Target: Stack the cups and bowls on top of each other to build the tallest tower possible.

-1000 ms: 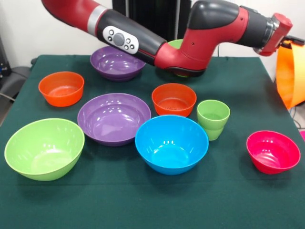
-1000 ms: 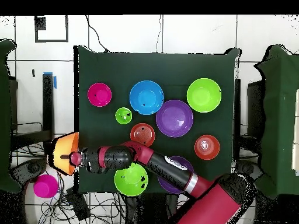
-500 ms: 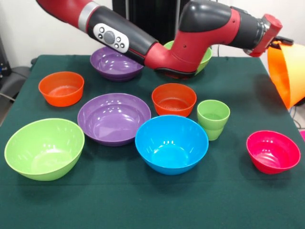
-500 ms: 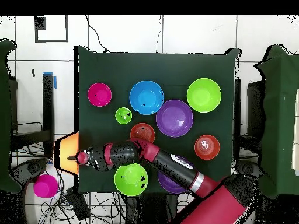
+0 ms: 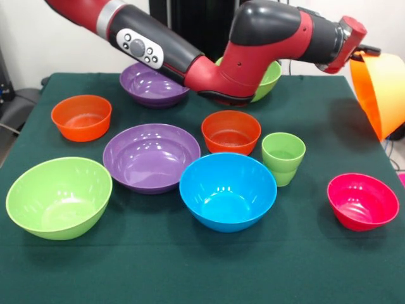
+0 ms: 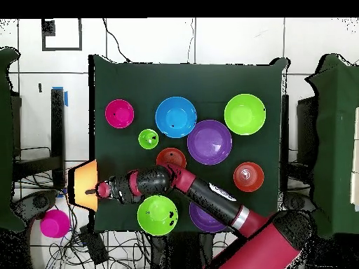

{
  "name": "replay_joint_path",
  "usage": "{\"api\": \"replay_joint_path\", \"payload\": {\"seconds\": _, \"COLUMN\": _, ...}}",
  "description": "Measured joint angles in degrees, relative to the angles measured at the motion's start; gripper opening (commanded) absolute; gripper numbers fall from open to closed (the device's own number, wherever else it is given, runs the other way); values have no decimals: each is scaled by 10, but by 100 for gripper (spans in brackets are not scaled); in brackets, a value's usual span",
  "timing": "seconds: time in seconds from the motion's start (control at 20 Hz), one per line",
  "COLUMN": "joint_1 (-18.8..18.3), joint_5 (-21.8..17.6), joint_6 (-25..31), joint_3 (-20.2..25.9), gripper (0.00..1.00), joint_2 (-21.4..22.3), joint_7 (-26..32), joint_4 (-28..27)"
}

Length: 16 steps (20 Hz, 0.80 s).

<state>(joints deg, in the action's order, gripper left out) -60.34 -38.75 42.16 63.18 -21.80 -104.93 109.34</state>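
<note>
My gripper [image 5: 368,52] is shut on the rim of the largest orange-yellow bowl [image 5: 383,95] and holds it tilted on its side in the air, just past the table's right edge. In the overhead view the gripper [image 6: 100,189] and this bowl [image 6: 83,186] are at the table's left edge. On the table stand one light-green cup [image 5: 283,157], a blue bowl [image 5: 228,190], two purple bowls [image 5: 152,156] [image 5: 154,83], two orange-red bowls [image 5: 231,132] [image 5: 81,117], a pink-red bowl [image 5: 362,201] and two light-green bowls [image 5: 59,196] [image 5: 269,77]. All stand apart and upright.
The arm [image 5: 190,60] spans the far side of the table above the far purple and far green bowls. In the overhead view the arm [image 6: 203,196] hides part of one orange-red bowl [image 6: 170,157] and most of a purple bowl [image 6: 200,218]. A magenta object [image 6: 54,223] lies on the floor.
The arm has moved sideways, uncovering more of the far green bowl. The held orange-yellow bowl has shifted slightly toward the table. Nothing on the table moved.
</note>
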Motion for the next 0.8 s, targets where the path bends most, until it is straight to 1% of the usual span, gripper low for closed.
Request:
{"api": "replay_joint_path", "payload": {"seconds": 0.1, "joint_1": 0, "joint_5": 4, "joint_6": 4, "joint_3": 0, "gripper": 0, "joint_2": 2, "joint_7": 6, "joint_4": 0}}
{"api": "replay_joint_path", "payload": {"seconds": 0.35, "joint_1": 1, "joint_5": 23, "joint_6": 20, "joint_3": 1, "gripper": 0, "joint_2": 4, "joint_7": 40, "joint_4": -10}}
{"api": "replay_joint_path", "payload": {"seconds": 0.8, "joint_1": 1, "joint_5": 54, "joint_6": 54, "joint_3": 0, "gripper": 0, "joint_2": -7, "joint_7": 87, "joint_4": -35}}
